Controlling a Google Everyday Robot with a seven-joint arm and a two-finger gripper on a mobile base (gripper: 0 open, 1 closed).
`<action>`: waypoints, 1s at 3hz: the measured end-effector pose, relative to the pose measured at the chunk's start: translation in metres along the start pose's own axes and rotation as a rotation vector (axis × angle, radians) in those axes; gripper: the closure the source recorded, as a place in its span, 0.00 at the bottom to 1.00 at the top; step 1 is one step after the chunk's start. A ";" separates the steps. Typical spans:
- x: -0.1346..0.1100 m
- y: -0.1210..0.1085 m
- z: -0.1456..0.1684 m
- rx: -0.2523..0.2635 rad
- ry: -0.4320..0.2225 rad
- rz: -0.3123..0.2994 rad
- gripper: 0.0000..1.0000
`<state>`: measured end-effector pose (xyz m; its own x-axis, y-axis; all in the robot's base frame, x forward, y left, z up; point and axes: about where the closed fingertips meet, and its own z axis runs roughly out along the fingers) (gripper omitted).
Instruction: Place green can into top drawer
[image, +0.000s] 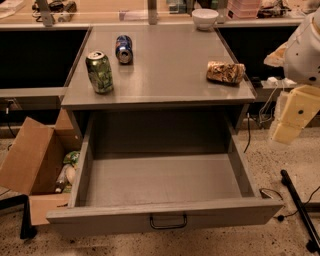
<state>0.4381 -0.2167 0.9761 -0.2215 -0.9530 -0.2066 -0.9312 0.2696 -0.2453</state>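
Note:
The green can stands upright near the left edge of the grey cabinet top. The top drawer below it is pulled wide open toward me, its inside showing bare grey and its dark handle at the middle of the front panel. My gripper hangs at the right edge of the view, beside the cabinet's right side and above the floor, well away from the can. It holds nothing that I can see.
A blue and red can lies on its side behind the green can. A tan can lies at the top's right. A white bowl sits at the back. A brown cardboard box stands on the floor at left; cables lie at right.

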 end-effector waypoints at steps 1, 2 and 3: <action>-0.003 -0.004 0.003 0.003 -0.010 -0.006 0.00; -0.019 -0.025 0.018 0.015 -0.060 -0.034 0.00; -0.059 -0.061 0.053 0.022 -0.168 -0.078 0.00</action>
<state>0.5228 -0.1699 0.9533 -0.0954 -0.9352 -0.3411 -0.9367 0.2003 -0.2873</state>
